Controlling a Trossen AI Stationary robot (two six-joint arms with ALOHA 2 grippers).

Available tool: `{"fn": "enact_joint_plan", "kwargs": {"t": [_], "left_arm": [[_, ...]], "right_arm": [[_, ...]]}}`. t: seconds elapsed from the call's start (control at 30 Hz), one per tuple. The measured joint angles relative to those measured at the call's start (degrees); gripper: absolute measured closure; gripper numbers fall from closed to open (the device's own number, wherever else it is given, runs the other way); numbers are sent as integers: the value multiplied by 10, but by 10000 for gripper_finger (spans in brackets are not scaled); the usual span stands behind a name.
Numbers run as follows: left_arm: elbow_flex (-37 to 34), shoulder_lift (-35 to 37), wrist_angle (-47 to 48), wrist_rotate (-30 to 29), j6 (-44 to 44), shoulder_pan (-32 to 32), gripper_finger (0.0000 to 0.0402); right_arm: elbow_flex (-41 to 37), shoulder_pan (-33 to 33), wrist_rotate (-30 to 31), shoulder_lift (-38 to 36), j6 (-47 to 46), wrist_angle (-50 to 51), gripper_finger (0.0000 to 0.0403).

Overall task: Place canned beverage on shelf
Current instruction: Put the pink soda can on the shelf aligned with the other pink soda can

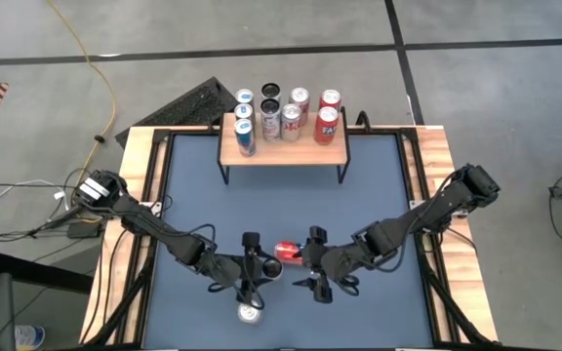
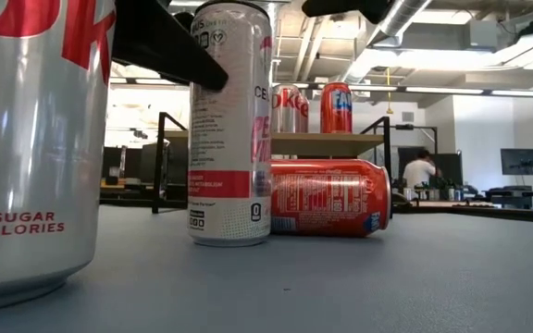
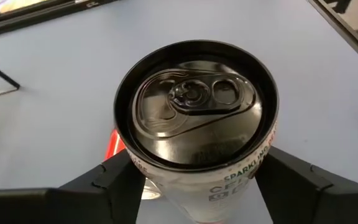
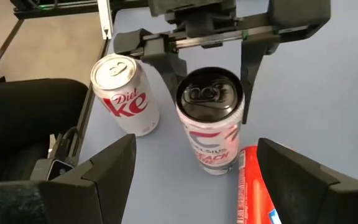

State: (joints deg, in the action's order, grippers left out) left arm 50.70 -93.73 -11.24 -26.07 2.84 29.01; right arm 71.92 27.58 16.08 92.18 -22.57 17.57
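Note:
A tall white can with a black top [image 3: 194,124] stands upright on the blue mat, next to a red can [image 1: 289,252] that lies on its side. My left gripper [image 3: 197,177] reaches in from the table's left and is shut on the tall can [image 4: 209,118]. My right gripper [image 4: 197,186] hovers open just right of both cans, above the red can [image 4: 257,186], touching nothing. The shelf [image 1: 281,153], a wooden top on black legs, stands at the far edge of the mat with several cans on it. My left gripper pinches the tall can between its two fingers [image 3: 120,177], on opposite sides of the upper wall [image 3: 143,167] just below the black rim. The fingers come slanting down from the table's left. The can stands upright with its base on the mat [image 2: 229,242].
A Diet Coke can [image 1: 250,313] stands upright near the front edge, close beside my left gripper. The red can [image 2: 327,197] lies right against the tall can's far side. Open mat lies between the cans and the shelf [image 2: 331,139]. Black rails frame the mat.

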Motion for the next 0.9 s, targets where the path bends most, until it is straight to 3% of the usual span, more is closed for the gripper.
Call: {"fn": "enact_joint_plan", "kwargs": {"t": [0.2, 0.5, 0.73, 0.9], "left_arm": [[1, 14, 49, 58, -65, -3, 155], [-2, 75, 107, 339, -179, -64, 152], [-1, 88, 95, 394, -290, -146, 153], [-1, 82, 91, 529, -337, -206, 154]], "right_arm": [[0, 4, -12, 0, 1, 2, 86], [0, 3, -12, 0, 92, -7, 86], [0, -17, -13, 0, 142, -19, 86], [0, -29, -24, 0, 184, -34, 86]]}}
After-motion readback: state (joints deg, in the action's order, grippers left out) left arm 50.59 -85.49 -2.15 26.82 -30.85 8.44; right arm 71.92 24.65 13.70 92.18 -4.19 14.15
